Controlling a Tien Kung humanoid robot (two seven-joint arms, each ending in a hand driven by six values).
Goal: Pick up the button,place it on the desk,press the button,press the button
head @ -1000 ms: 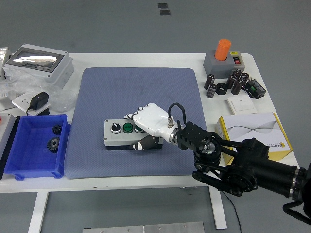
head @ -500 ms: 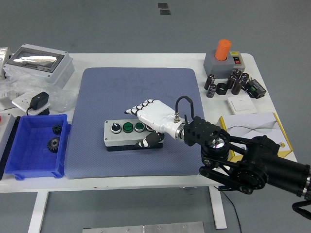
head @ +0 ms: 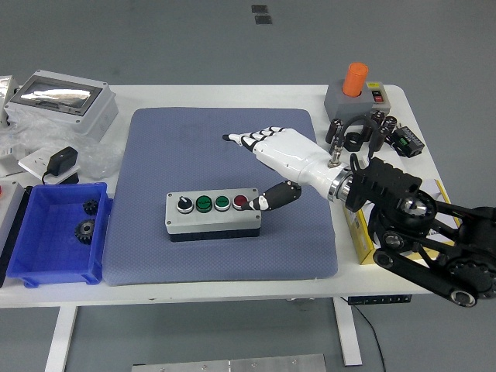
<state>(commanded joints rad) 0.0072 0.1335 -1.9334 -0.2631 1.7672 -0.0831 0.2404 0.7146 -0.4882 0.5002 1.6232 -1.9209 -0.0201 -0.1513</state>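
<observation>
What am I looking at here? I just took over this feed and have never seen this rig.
This is one picture from a camera high on a humanoid robot, looking down over its white table. The black arm entering from the right ends in a white five-fingered hand, open and holding nothing, raised over a blue-grey mat. On the mat lies a grey button box with a black knob, two green buttons and a red one; the thumb tip is near its red end. Left of the mat is a blue bin with small gears. The left arm is out of view.
</observation>
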